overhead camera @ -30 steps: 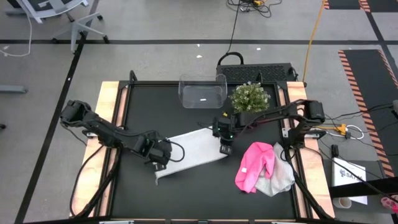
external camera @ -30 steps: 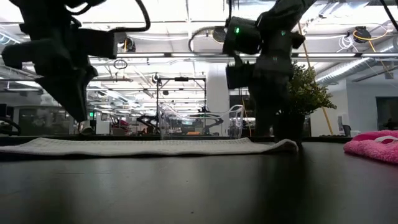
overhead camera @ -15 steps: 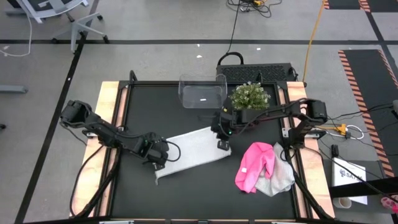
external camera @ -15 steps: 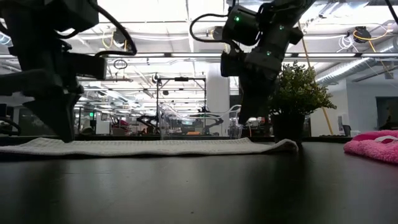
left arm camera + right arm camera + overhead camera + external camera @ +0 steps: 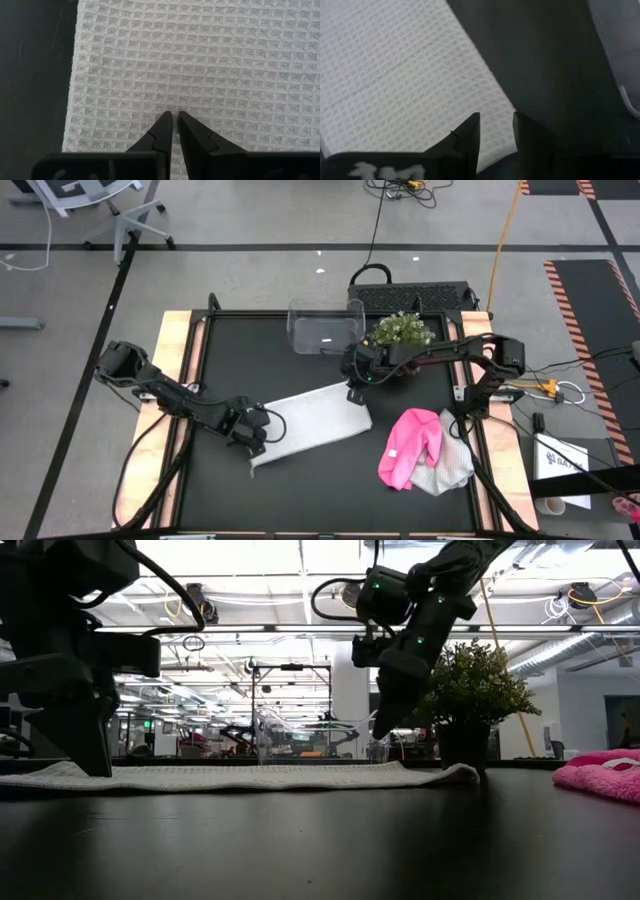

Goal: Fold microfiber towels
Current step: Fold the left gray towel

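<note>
Over the white waffle towel [image 5: 312, 417], left gripper [image 5: 252, 434] presses nearly shut at its near end, right gripper [image 5: 352, 383] part-open above the far corner.

Overhead view looks straight down; low view looks level across the table; each wrist view looks closely past its fingers onto the shared white towel [image 5: 312, 423].

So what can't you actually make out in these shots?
- Grey towel, high view: mostly hidden under the pink towel.
- Left gripper, left wrist view: whether its near-shut fingers pinch the white towel.
- Clear bin, low view: lost against room clutter.
</note>
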{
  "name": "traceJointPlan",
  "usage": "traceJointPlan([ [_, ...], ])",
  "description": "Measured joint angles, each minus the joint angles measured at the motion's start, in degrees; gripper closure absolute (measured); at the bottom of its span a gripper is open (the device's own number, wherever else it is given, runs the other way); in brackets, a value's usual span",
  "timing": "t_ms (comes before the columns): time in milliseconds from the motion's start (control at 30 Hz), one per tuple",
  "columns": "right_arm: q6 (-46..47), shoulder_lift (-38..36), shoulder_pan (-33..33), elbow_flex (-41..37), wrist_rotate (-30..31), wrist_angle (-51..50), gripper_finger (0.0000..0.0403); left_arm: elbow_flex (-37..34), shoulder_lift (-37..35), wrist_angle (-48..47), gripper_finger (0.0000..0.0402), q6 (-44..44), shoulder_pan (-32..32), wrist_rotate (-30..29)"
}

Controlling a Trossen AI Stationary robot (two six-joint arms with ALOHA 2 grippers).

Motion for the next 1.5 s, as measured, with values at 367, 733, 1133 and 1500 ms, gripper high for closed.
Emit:
traceJointPlan([
  [367, 0.2, 0.0, -1.2, 0.0, -1.2, -0.9, 0.0289, -0.1, 0.1, 0.9, 0.0366, 0.0, 0.0, 0.0],
  [733, 0.3, 0.0, -1.1, -4.2, -1.7, -1.6, 0.0289, -0.1, 0.1, 1.1, 0.0366, 0.0, 0.0, 0.0],
  [1133, 1.8, 0.0, -1.6, -5.1, -1.4, 4.4, 0.0288, -0.2, 0.2, 2.4, 0.0366, 0.2, 0.0, 0.3],
  [1500, 0.2, 0.5, -1.9, -5.1, -1.3, 5.0, 0.0288, -0.2, 0.2, 2.4, 0.0366, 0.3, 0.0, 0.3],
])
